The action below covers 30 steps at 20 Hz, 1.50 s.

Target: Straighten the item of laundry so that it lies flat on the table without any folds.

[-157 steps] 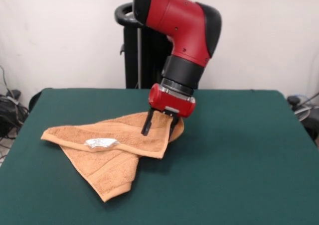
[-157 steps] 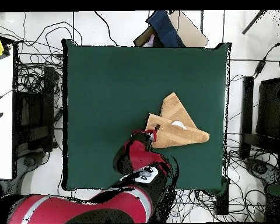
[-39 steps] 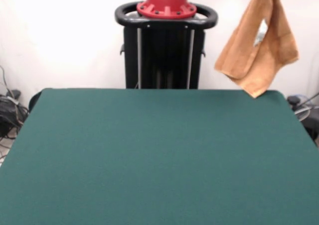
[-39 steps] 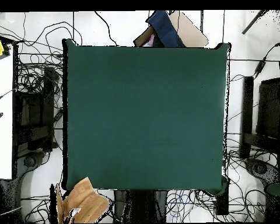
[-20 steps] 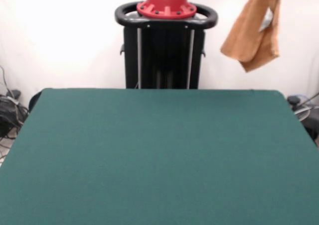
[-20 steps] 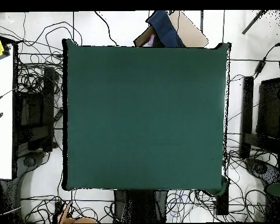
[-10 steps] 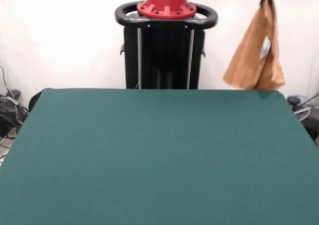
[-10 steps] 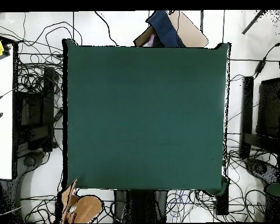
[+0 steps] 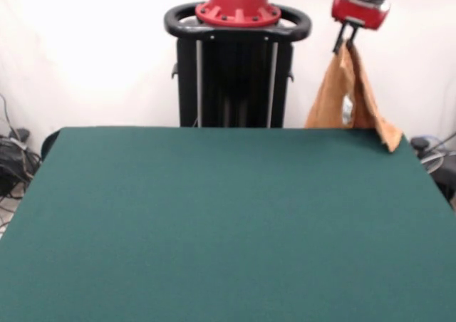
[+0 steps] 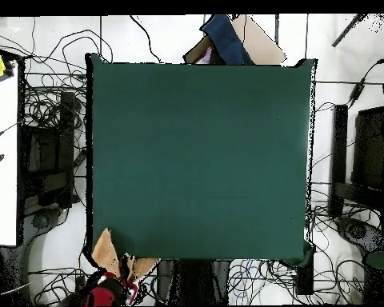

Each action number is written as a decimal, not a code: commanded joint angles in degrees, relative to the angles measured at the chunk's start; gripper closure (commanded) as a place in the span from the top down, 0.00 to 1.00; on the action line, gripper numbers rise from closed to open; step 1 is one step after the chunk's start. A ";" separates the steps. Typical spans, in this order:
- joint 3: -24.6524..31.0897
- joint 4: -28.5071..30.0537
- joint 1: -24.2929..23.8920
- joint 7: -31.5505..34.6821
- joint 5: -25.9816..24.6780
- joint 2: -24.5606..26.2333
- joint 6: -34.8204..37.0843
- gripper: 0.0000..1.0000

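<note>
The orange-tan towel [image 9: 347,94] hangs bunched and folded from my gripper [image 9: 347,43], which is shut on its top edge above the far right corner of the green table [image 9: 214,215]. The towel's white label [image 9: 345,112] shows low on the hanging cloth. One lower corner [image 9: 390,141] trails onto or just over the table's far right edge. In the overhead view the towel [image 10: 107,251] shows at the bottom left corner of the table [image 10: 199,160], with the red gripper [image 10: 115,281] just off the table's edge.
The black pedestal with the red arm base [image 9: 237,58] stands behind the table's far side. Cables lie on the floor around the table [image 10: 55,160]. A white bench [image 10: 2,144] stands at the overhead left, and a blue item with cardboard [image 10: 227,40] at the top.
The gripper has come down into view and shifted a little left in the front view. The hanging towel has dropped with it, and its lower corner now reaches the table's far right corner.
</note>
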 commanded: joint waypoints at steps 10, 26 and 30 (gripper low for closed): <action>0.21 -17.55 -13.23 1.03 -16.32 2.36 10.50 0.00; 2.18 -30.31 -21.75 2.46 -25.67 6.62 10.92 0.00; 3.15 -32.77 -24.49 0.70 -28.09 6.90 11.62 0.00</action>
